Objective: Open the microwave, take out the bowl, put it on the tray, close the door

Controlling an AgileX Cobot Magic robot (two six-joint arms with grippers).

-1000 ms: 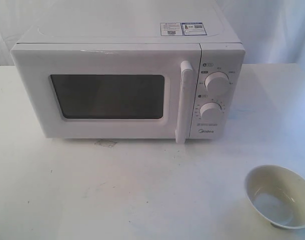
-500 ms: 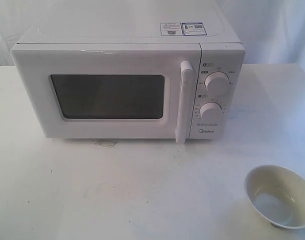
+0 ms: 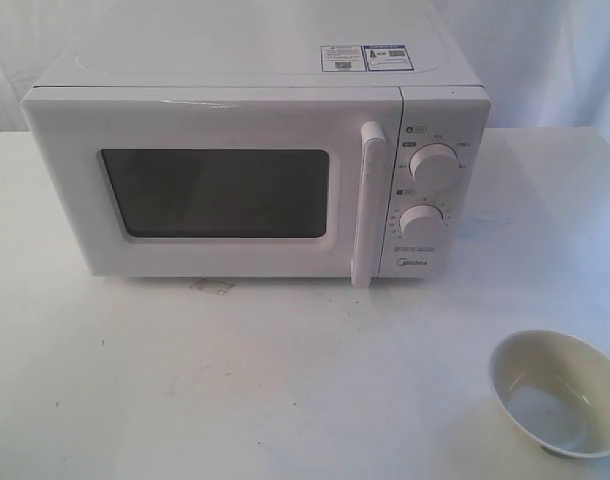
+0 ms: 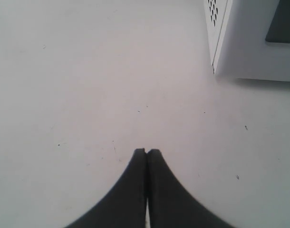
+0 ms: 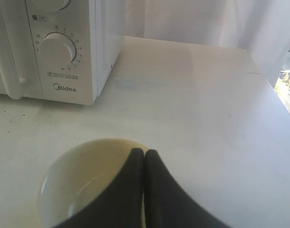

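The white microwave (image 3: 255,110) stands at the back of the table, its door (image 3: 215,125) closed and the tall bar handle (image 3: 368,205) upright beside the two knobs. The cream bowl (image 3: 557,395) sits on the table at the front right, outside the oven. In the right wrist view my right gripper (image 5: 144,152) is shut with nothing between its fingers, short of the bowl and well above it. My left gripper (image 4: 146,151) is also shut and empty over bare table, off the microwave's (image 4: 245,42) left front corner. No tray is in view. Neither gripper shows in the exterior view.
The white table (image 3: 285,380) stretches in front of the oven, with a small smudge (image 3: 213,287) under the door. A pale curtain hangs behind. The table's right edge (image 5: 271,80) runs well to the right of the bowl.
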